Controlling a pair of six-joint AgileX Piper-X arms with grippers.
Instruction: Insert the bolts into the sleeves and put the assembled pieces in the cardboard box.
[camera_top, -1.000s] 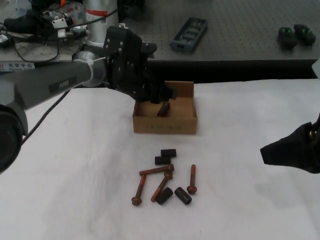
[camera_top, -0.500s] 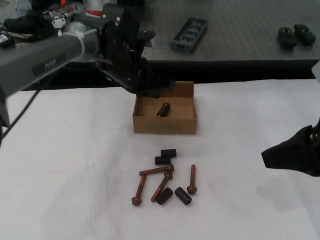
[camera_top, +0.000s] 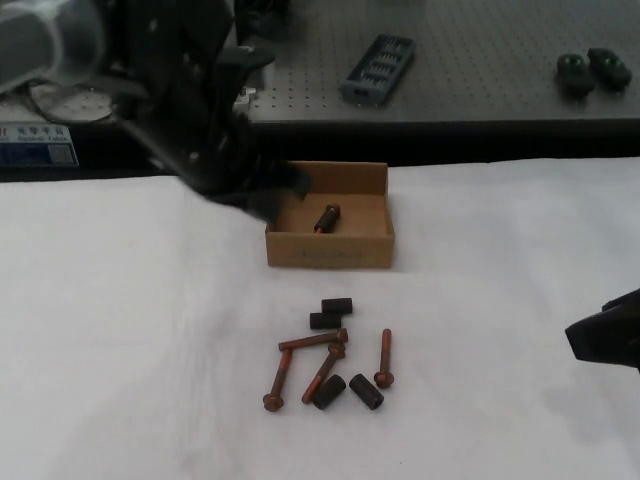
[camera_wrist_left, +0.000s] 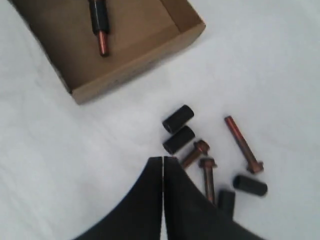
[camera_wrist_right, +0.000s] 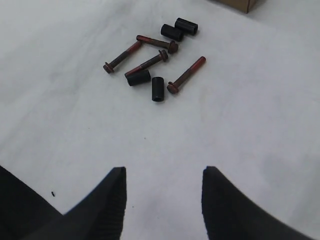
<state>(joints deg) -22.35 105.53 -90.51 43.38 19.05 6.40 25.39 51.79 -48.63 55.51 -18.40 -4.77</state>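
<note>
An open cardboard box (camera_top: 330, 243) stands mid-bench with one bolt-and-sleeve piece (camera_top: 326, 217) lying inside; the same assembled piece (camera_wrist_left: 98, 20) rests in the box (camera_wrist_left: 135, 55) in the left wrist view. In front of the box lie several copper bolts (camera_top: 323, 372) and several black sleeves (camera_top: 337, 305), loose in a cluster (camera_wrist_right: 155, 60). My left gripper (camera_wrist_left: 163, 165) is shut with nothing in it, hanging above the white cloth near the sleeves (camera_wrist_left: 178, 118). The left arm (camera_top: 200, 130) looms at the box's left rear. My right gripper (camera_wrist_right: 164, 175) is open and empty, at the bench's right edge (camera_top: 610, 335).
A white cloth (camera_top: 150, 350) covers the bench. Behind it, a dark perforated table carries a blue-grey rack (camera_top: 378, 65) and two dark round objects (camera_top: 593, 70). Cables and equipment crowd the far left.
The left arm has lifted out of the box and swung left and toward the camera, leaving the assembled piece inside. The right gripper has slid lower and further right.
</note>
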